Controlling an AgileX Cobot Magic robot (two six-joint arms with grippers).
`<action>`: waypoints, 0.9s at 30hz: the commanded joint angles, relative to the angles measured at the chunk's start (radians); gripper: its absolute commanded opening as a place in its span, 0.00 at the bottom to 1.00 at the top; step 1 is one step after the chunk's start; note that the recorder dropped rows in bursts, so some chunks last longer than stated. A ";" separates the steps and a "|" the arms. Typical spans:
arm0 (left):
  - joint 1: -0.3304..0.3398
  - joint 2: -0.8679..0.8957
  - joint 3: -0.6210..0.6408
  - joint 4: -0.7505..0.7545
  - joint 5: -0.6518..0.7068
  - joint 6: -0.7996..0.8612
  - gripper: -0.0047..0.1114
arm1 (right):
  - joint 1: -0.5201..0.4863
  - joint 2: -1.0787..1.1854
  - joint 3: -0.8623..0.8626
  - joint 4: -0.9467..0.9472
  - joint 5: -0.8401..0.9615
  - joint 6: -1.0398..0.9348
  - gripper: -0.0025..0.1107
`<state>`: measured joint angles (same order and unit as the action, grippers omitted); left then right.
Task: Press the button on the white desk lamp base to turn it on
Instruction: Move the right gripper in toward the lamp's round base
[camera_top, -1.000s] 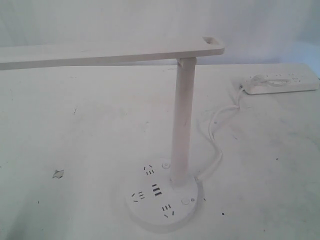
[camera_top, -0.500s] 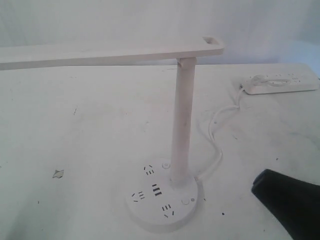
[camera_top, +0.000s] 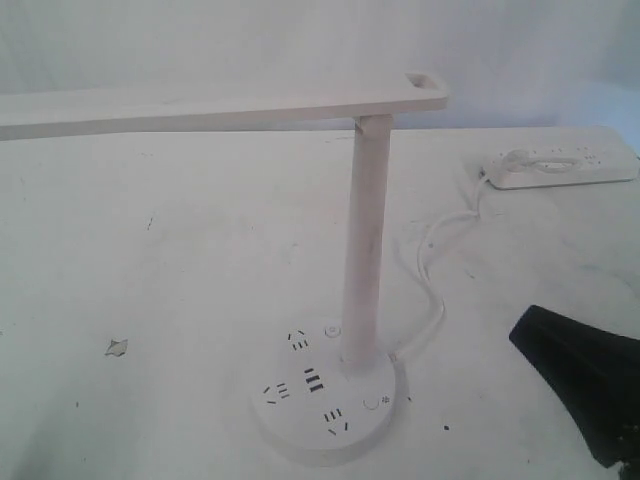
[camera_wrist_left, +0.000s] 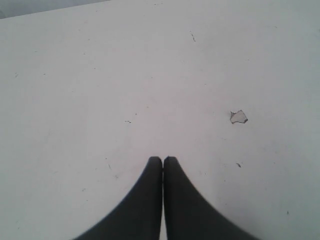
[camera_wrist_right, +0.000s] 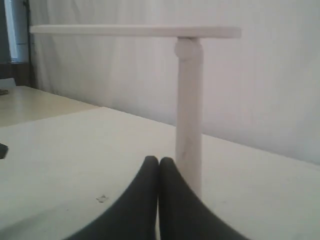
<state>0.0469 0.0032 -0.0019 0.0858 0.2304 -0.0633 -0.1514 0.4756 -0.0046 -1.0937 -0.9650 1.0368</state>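
The white desk lamp stands in the middle of the exterior view, with its flat bar head (camera_top: 220, 108) on a slim pole (camera_top: 364, 240). Its round white desk lamp base (camera_top: 300, 425) has dark socket slots, and the button (camera_top: 372, 403) with a sun-like mark lies on its right side. My right gripper (camera_top: 517, 337) is shut and empty, hovering to the right of the base and apart from it. In the right wrist view the right gripper (camera_wrist_right: 159, 159) points at the pole (camera_wrist_right: 189, 115), and its fingers hide the base. My left gripper (camera_wrist_left: 163, 158) is shut over bare table.
A second small round button (camera_top: 331, 330) sits on the far side of the base. A long white power strip (camera_top: 560, 167) lies at the back right, with a white cable (camera_top: 432, 262) running to the base. A small chipped spot (camera_top: 116, 347) marks the table (camera_top: 200, 250) on the left.
My right gripper has come into the exterior view from the lower right. Since half a second ago its tip has come down. The lamp has not moved.
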 joint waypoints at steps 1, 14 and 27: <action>0.000 -0.003 0.002 -0.002 0.002 0.000 0.04 | 0.001 0.122 -0.006 0.089 0.105 -0.049 0.02; 0.000 -0.003 0.002 -0.002 0.002 0.000 0.04 | 0.150 0.773 -0.138 0.114 0.099 -0.173 0.02; 0.000 -0.003 0.002 -0.002 0.002 0.000 0.04 | 0.521 1.153 -0.163 0.453 -0.038 -0.509 0.02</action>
<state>0.0469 0.0032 -0.0019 0.0858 0.2304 -0.0633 0.3169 1.5921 -0.1632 -0.7272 -0.9760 0.5989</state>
